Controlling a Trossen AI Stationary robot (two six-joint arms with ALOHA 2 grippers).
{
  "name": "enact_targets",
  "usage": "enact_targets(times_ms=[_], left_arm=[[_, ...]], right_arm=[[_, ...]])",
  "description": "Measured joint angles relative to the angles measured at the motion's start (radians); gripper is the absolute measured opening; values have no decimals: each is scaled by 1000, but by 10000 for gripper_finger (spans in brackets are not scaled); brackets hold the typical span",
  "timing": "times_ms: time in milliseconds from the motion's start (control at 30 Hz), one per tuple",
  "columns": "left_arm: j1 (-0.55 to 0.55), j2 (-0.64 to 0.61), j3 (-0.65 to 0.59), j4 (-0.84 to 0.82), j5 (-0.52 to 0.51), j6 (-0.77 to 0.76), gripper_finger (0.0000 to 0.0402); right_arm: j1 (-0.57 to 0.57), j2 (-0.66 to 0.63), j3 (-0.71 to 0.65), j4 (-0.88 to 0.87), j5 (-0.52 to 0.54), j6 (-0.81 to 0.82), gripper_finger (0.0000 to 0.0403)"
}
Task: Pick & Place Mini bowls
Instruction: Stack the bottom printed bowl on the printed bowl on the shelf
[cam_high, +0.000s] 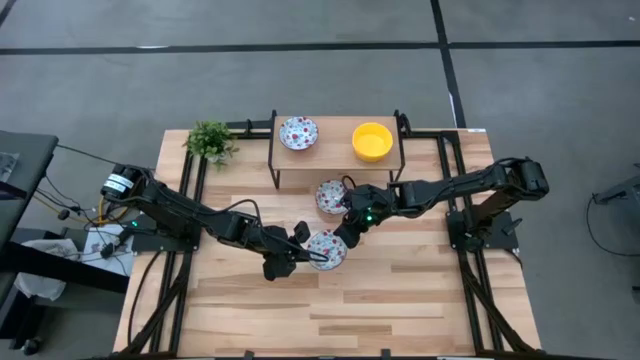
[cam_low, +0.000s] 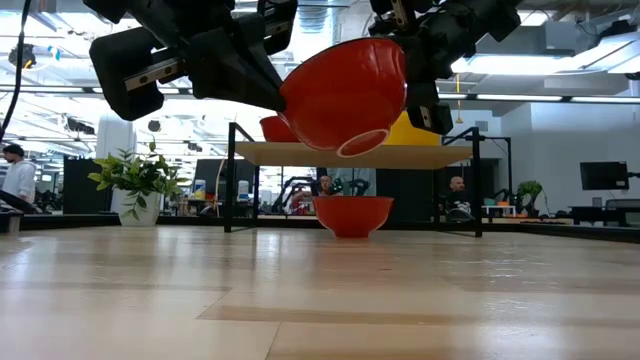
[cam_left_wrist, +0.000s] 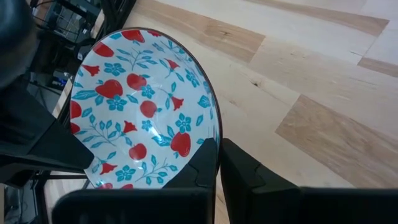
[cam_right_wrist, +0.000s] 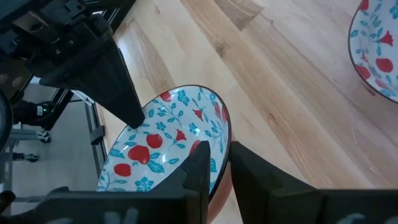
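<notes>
I have one floral mini bowl (cam_high: 327, 249) in mid-frame, lifted clear of the desk (cam_high: 400, 300), with my left claw (cam_high: 303, 257) pinched on its rim at one side and my right claw (cam_high: 345, 236) slightly open around the opposite edge. The risk I see is the two arms pulling unevenly: the bowl already tilts, so a slip at the thin rim grip could twist it free and drop it onto the wood.
</notes>
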Motion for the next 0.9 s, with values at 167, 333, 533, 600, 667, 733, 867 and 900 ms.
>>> enact_targets(times_ms=[167, 333, 533, 600, 667, 733, 867, 900], left_arm=[[0, 0, 0, -1, 1, 0, 7], [-3, 0, 0, -10, 1, 0, 7], [-17, 2, -2, -78, -12, -14, 7], [-18, 2, -2, -67, -27, -14, 7], [-19, 2, 0, -66, -29, -20, 7], [-19, 2, 0, -69, -32, -26, 7], [-28, 2, 0, -68, -75, -49, 7], [-30, 2, 0, -68, -91, -58, 7]], right_arm=[[0, 0, 0, 0, 6, -19, 50], [0, 0, 0, -3, 8, -31, 50], [-11, 0, 3, 6, 6, -56, 50], [-11, 0, 3, 2, 9, -59, 50], [-12, 0, 3, 2, 15, -65, 50], [-12, 0, 3, -2, 25, -76, 50], [-13, -10, 2, -4, 34, -97, 50], [-13, -22, 1, -13, 38, -104, 50]])
